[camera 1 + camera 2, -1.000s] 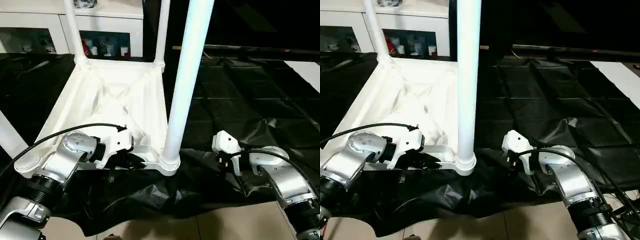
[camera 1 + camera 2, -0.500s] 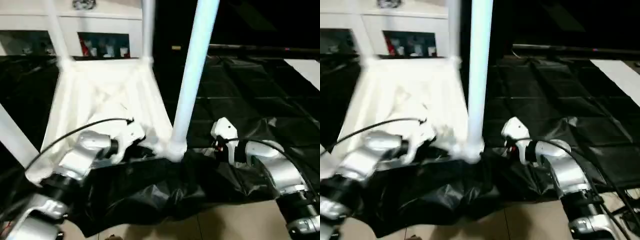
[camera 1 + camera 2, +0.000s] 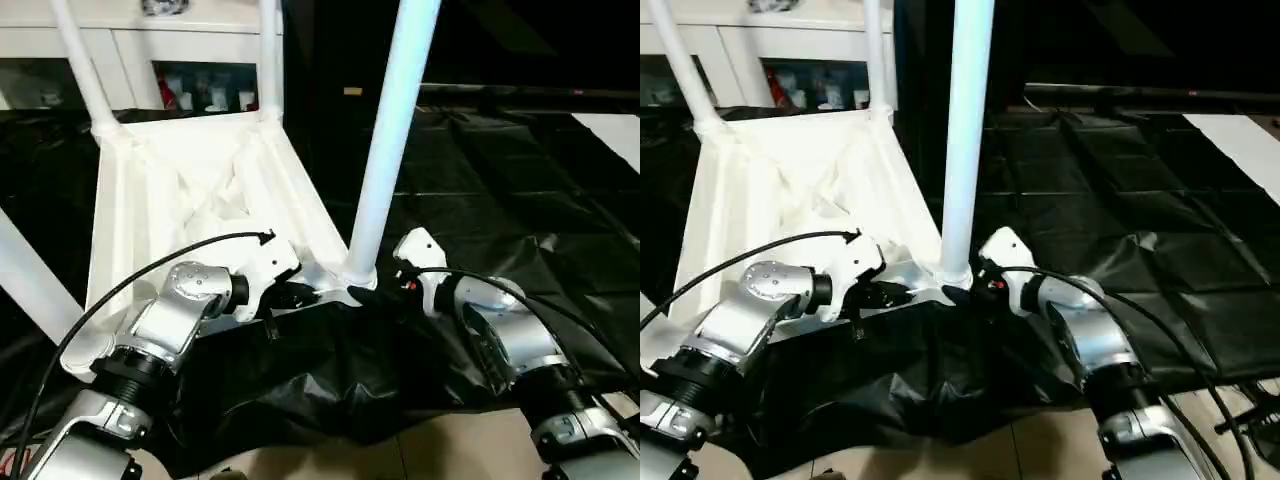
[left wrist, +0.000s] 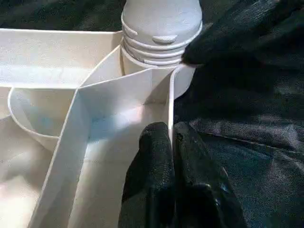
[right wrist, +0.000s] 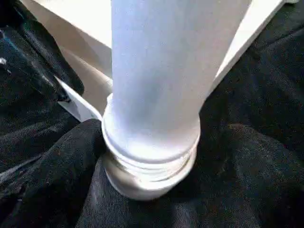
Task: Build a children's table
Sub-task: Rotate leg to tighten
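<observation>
The children's table lies upside down on a black sheet, its white ribbed top (image 3: 190, 190) facing up with several white tube legs standing in the corner sockets. My left gripper (image 4: 172, 130) is shut on the thin rim wall of the top, just beside the near-right socket (image 3: 352, 290). The near-right leg (image 3: 390, 140) stands upright in that socket. My right gripper (image 3: 960, 292) is open at this leg's base (image 5: 152, 156), a black finger (image 5: 52, 171) on either side of the collar. One of its fingertips (image 4: 204, 45) touches the collar.
The black sheet (image 3: 500, 180) covers the floor to the right and bunches up under both forearms. A white glass-door cabinet (image 3: 200, 40) stands behind the table. Bare beige floor (image 3: 450, 450) shows at the near edge. The near-left leg (image 3: 25, 275) slants past my left arm.
My right gripper has moved left from the sheet up to the near-right leg's base. The table top has turned, its far end swinging left, with my left gripper still on the rim.
</observation>
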Tool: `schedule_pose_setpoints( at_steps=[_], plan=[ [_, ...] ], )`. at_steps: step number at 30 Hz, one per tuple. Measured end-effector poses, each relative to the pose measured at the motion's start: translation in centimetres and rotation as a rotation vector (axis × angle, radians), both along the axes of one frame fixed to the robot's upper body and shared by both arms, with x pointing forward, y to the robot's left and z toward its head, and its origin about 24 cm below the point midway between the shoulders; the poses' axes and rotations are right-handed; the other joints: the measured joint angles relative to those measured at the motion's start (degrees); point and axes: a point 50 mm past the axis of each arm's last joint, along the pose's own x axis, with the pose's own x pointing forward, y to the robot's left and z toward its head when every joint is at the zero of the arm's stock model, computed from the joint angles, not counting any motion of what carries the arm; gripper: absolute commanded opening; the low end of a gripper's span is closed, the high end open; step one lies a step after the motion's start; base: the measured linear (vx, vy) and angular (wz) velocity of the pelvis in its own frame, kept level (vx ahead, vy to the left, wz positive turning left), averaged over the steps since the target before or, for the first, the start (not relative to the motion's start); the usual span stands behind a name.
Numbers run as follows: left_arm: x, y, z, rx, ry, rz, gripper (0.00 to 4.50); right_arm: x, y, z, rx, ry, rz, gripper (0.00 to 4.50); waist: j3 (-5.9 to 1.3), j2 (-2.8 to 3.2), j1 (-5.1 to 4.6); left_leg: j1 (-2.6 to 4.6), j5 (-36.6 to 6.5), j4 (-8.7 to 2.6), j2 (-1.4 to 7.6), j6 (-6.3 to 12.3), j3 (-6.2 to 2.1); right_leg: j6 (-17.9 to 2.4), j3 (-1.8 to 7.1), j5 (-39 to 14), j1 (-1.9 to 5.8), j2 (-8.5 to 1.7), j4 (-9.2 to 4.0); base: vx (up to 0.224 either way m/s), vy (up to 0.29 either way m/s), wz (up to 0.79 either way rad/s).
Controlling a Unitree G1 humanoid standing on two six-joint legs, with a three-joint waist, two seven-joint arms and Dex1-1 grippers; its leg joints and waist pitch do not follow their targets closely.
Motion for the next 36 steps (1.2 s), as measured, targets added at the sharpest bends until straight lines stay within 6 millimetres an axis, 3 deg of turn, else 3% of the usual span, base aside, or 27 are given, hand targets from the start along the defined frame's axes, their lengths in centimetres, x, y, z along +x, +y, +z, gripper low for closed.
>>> schedule_pose_setpoints(
  at_steps=[6, 24, 30, 36],
  plan=[
    [-0.1, -0.2, 0.0, 0.003, -0.003, -0.01, 0.0, 0.8, 0.9, 0.1, 0.006, -0.012, 0.013, 4.4, 0.04, -0.07, 0.03, -0.01, 0.0, 0.0, 0.0, 0.0, 0.0, 0.0, -0.01, 0.0, -0.01, 0.0, -0.01, 0.0, 0.0, 0.0],
    [-0.2, 0.0, 0.1, 0.007, -0.02, -0.005, 0.0, 0.9, 2.0, -0.6, 0.063, -0.004, 0.044, 2.87, 0.06, -0.14, -0.01, 0.01, 0.0, -0.18, 0.0, 0.0, 0.04, -0.01, -0.01, 0.0, 0.01, -0.01, -0.2, 0.0, 0.0, 0.0],
    [0.6, -0.7, -0.1, 0.007, -0.042, 0.067, 0.0, 1.3, 2.7, -1.2, 0.121, -0.015, -0.12, 2.74, 0.03, -0.08, -0.12, 0.07, 0.0, -0.18, -0.01, 0.0, 0.05, -0.03, 0.01, 0.03, 0.04, -0.01, -0.19, 0.0, 0.0, 0.0],
    [2.2, -3.2, -0.2, 0.009, -0.066, 0.181, 0.0, 2.5, 4.0, -1.6, 0.165, -0.021, -0.437, 2.73, -0.05, 0.12, -0.05, 0.08, 0.0, -0.19, -0.1, 0.0, 0.04, -0.01, 0.08, 0.04, 0.05, -0.04, -0.23, 0.0, 0.0, 0.0]
  ],
)
